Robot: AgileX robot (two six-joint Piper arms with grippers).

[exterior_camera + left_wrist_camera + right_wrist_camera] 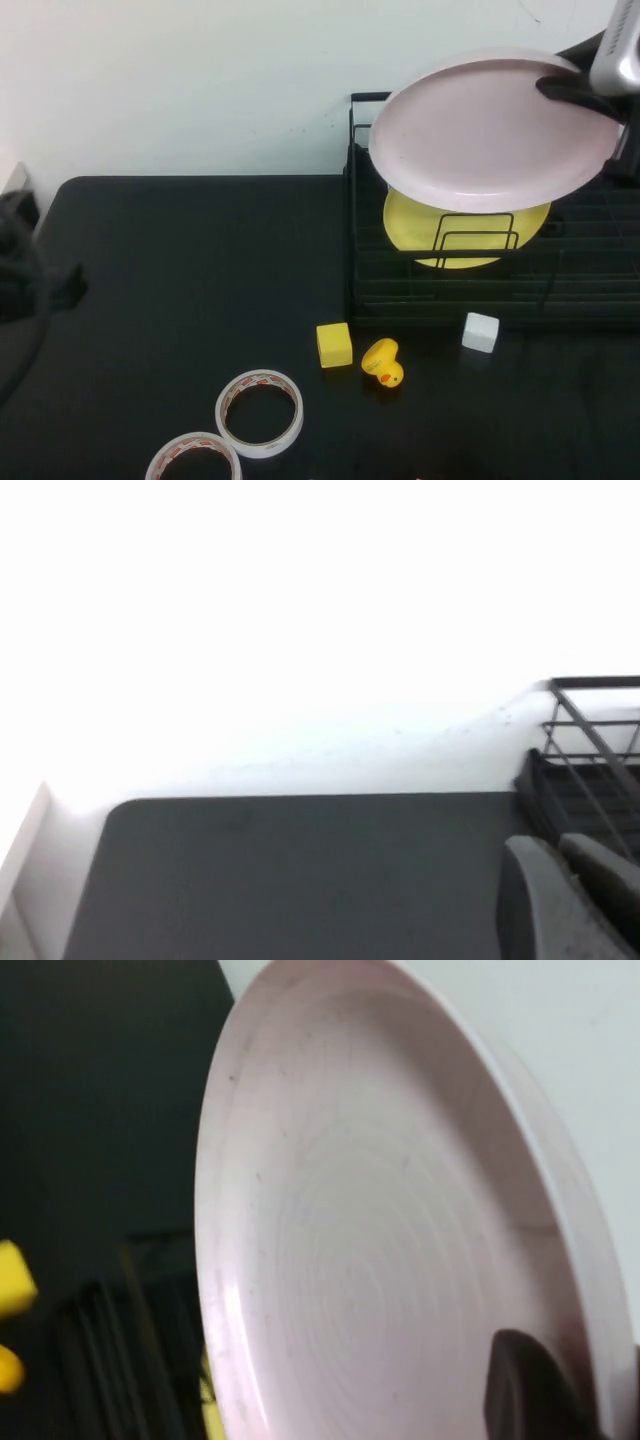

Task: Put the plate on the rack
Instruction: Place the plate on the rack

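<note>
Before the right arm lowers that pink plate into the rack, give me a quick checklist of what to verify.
1. Right claw pinching the rim of the round pale pink plastic plate: ok.
2. Plate above the black wire dish rack: ok.
3. Plate upright for a slot: not ok, tilted.
4. Free slot: cannot tell; the yellow plate sits directly beneath.
5. Left claw clear, at the table's left edge: ok.

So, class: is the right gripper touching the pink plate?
Touching. The high view shows the right gripper with its jaws clamped on the plate rim, holding it above the rack; the right wrist view shows one jaw pressed onto it.
</note>
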